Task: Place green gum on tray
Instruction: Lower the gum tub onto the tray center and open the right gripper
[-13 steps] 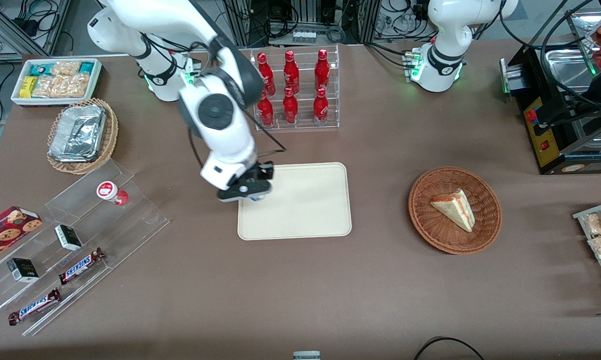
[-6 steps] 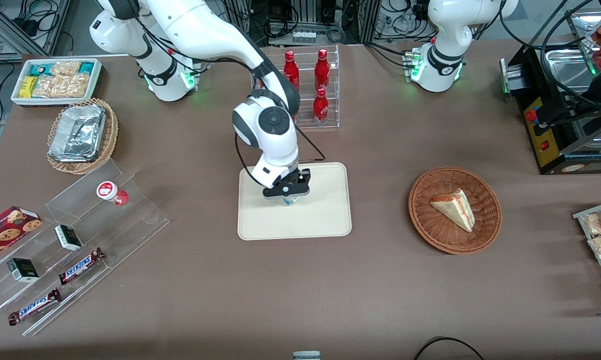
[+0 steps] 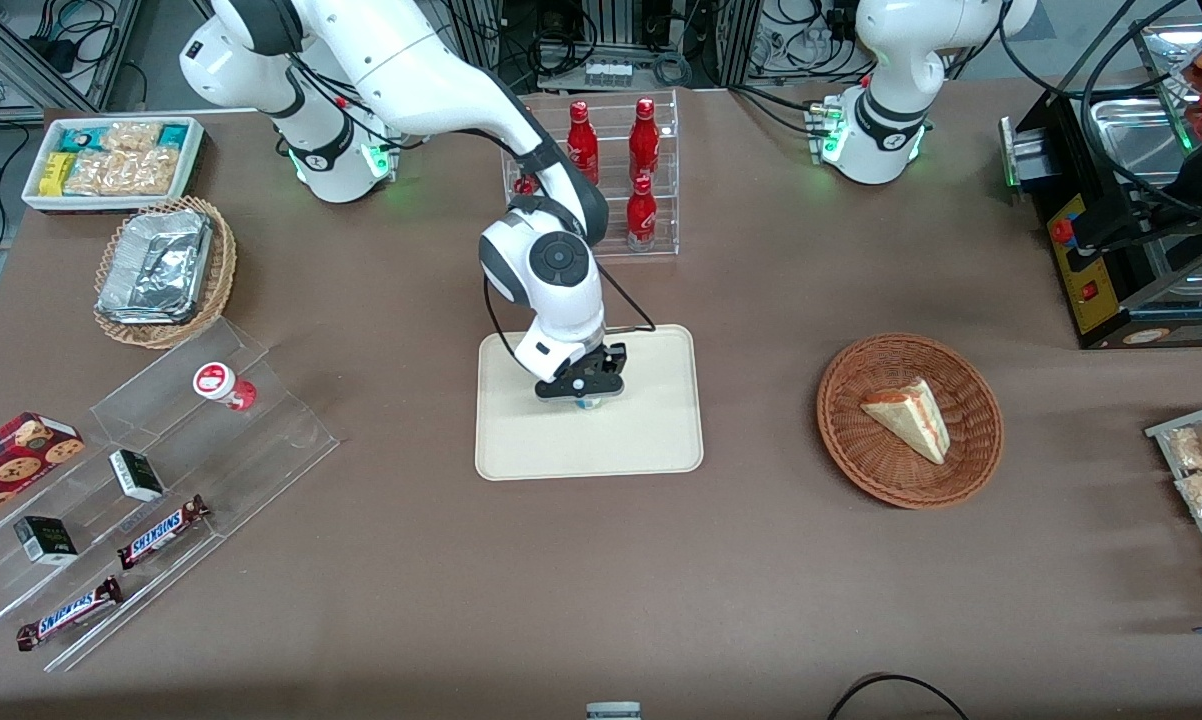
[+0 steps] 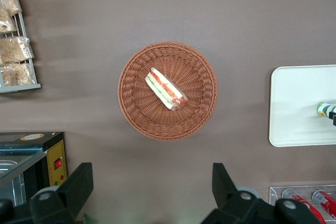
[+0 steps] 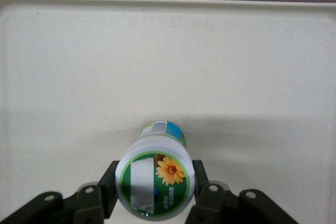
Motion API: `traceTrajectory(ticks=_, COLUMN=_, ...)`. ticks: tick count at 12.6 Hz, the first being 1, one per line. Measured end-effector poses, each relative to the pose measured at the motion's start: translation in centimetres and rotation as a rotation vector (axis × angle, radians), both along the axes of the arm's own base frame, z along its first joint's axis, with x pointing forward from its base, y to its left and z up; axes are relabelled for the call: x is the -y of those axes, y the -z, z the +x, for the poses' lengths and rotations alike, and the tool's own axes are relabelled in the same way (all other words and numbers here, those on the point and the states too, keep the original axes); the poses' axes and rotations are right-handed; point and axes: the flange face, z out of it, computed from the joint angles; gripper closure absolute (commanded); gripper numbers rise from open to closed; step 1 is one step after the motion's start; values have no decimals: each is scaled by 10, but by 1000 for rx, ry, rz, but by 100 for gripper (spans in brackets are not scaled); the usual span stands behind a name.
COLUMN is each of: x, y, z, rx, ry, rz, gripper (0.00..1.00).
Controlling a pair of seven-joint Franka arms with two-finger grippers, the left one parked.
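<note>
The green gum [image 5: 155, 183] is a small bottle with a white lid carrying a green label and an orange flower. My gripper [image 5: 155, 186] is shut on it just below the lid, one black finger [image 5: 108, 183] on each side. It hangs upright, low over the middle of the cream tray [image 5: 252, 66]; I cannot tell whether its base touches. From the front, the gripper [image 3: 583, 388] stands over the tray [image 3: 641, 440] with the gum's base [image 3: 589, 404] peeking out beneath. The left wrist view catches the gum [image 4: 325, 109] at the picture's edge.
A clear rack of red bottles [image 3: 641, 190] stands farther from the front camera than the tray. A wicker basket with a sandwich [image 3: 909, 420] sits toward the parked arm's end. A red-lidded bottle [image 3: 223, 383] on an acrylic stand and a foil-filled basket [image 3: 161, 270] lie toward the working arm's end.
The gripper carried the gum from the tray's edge nearest the acrylic stand to above its middle, then shifted slightly and dropped lower.
</note>
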Motion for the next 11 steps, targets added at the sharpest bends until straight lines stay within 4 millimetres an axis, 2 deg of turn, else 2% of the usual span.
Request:
traceTrajectory(ticks=1, x=-1, y=0, z=-1, rx=-5, ry=7, rz=5, gripper=2)
traceTrajectory(ticks=5, x=3, y=0, z=3, rx=-14, ry=31, rz=18, gripper=0)
traceTrajectory(ticks=7, x=8, y=-8, z=10, rx=-6, ry=41, rz=24, gripper=0)
traceTrajectory(ticks=9, x=25, y=-39, z=25, rx=-17, ry=51, rz=27, gripper=0)
traceTrajectory(ticks=11, x=62, y=-93, z=46, rx=-48, ry=36, rz=33, gripper=0)
